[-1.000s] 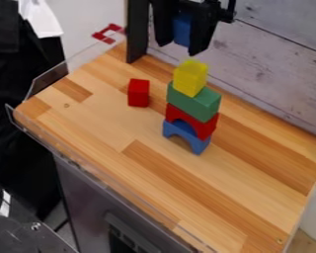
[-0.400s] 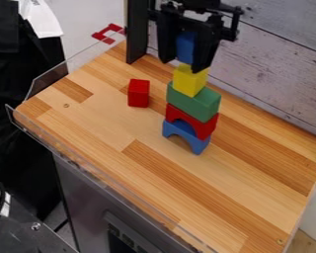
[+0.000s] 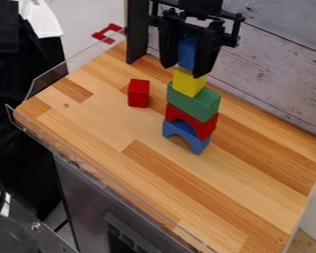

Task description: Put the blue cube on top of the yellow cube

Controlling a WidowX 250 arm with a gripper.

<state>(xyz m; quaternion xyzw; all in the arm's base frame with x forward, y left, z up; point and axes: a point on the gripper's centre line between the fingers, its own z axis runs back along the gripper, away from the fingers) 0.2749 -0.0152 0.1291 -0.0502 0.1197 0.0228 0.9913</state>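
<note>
We see the gripper (image 3: 184, 71) holding the smooth blue cube (image 3: 186, 52), its fingers parted by the cube's width and partly hiding it. Just beneath them, the yellow cube (image 3: 187, 84) tops a green block (image 3: 195, 104) and two arches on striped wood (image 3: 95, 118); we cannot tell whether the cubes touch.

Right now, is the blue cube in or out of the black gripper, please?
In: the blue cube sits between the black gripper's two fingers.
</note>
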